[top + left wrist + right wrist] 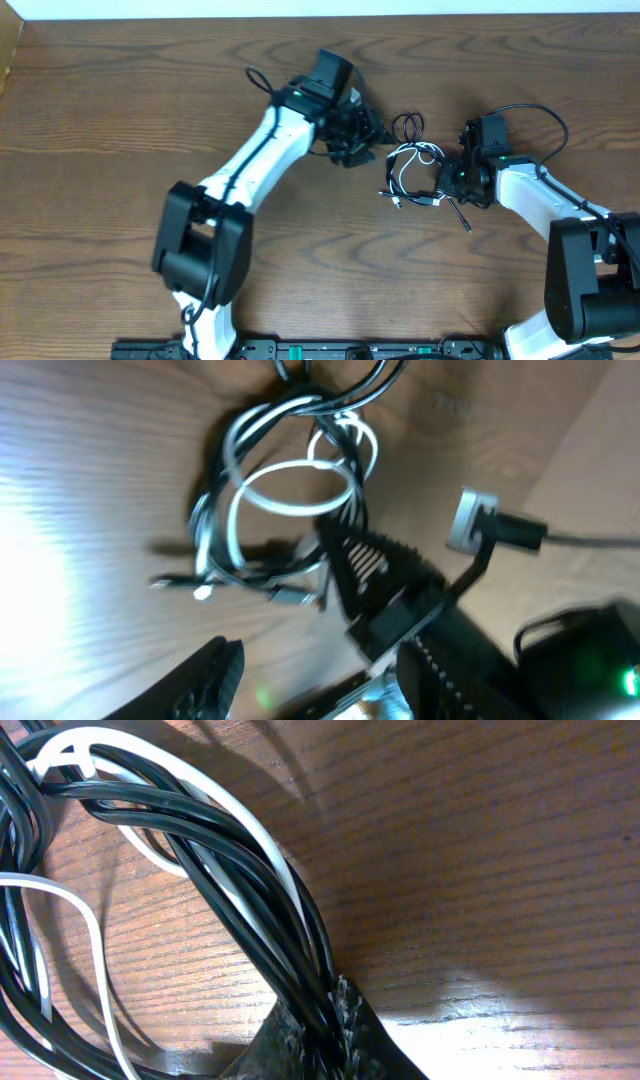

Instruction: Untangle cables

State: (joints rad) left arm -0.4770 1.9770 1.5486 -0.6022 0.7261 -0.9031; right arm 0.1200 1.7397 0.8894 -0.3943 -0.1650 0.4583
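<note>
The cables (415, 168) lie as one tangled bundle of black and white loops at the table's middle right. A small black loop (407, 126) sticks out at the bundle's far side. My right gripper (448, 185) is shut on the bundle's right edge. In the right wrist view its fingers (330, 1025) pinch several black strands (245, 890), with the white cord (180, 775) looping beside them. My left gripper (358, 138) is just left of the bundle, open and empty. In the left wrist view its fingers (320, 685) stand apart below the bundle (285, 500).
The wooden table (120, 110) runs to a pale wall at the back. The right arm's own black wire (545, 115) arcs above its wrist. A silver plug (470, 520) on a black wire shows by the right gripper in the left wrist view.
</note>
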